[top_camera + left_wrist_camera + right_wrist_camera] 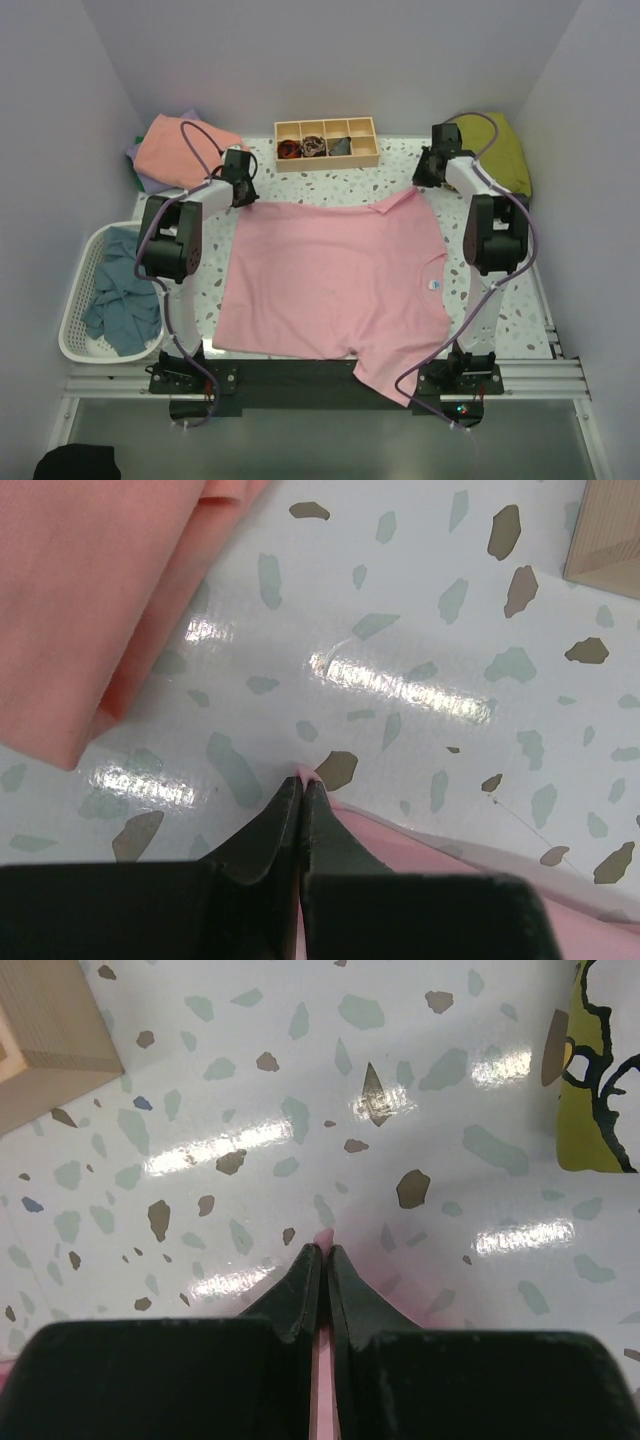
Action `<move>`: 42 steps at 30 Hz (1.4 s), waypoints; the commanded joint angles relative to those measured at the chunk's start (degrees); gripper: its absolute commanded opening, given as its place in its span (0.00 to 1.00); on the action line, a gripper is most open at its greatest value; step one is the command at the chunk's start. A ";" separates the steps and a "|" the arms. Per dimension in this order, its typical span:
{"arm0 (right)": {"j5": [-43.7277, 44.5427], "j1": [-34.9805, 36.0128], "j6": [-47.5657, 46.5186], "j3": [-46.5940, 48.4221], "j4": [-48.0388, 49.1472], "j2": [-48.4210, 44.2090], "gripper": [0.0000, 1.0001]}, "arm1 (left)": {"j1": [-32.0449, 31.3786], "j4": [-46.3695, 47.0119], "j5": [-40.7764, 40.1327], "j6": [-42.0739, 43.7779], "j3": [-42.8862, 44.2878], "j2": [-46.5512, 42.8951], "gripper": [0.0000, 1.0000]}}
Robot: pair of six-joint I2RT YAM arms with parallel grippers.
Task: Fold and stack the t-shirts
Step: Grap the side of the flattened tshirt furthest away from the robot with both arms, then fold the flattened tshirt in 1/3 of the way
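**We Hold Both Far Corners**

Our left gripper (303,782) and right gripper (322,1250) each pinch a far corner of the pink t-shirt (330,280). It lies flat on the table (400,160). It spreads back toward our arm bases, its long way running left to right. Each arm is nearest its own corner.

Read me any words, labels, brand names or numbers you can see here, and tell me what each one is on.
No text here can be read.
The neck tag inside the collar of the pink t-shirt: white with a blue spot, too small to read.
The black lines on the yellow-green cloth: curved marks, partly cut off by the picture's edge, with no letters I can make out.
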 commanded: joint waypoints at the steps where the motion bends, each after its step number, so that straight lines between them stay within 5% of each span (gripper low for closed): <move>1: -0.34 -0.26 -1.12 -0.37 1.13 -4.72 0.00 | 0.50 -0.82 0.94 0.58 0.37 1.13 0.00; 13: -3.59 -0.26 -0.94 -5.37 -5.10 -12.79 0.00 | 0.50 -2.93 -0.82 -1.26 -2.95 -9.93 0.00; 31: -11.50 -0.17 1.60 -33.22 -9.15 -38.71 0.00 | 0.33 -6.71 2.17 -4.60 -22.03 -28.57 0.00; 42: -12.20 -0.09 3.98 -41.85 -16.44 -50.42 0.00 | 0.33 -10.31 1.82 -5.04 -28.37 -34.82 0.00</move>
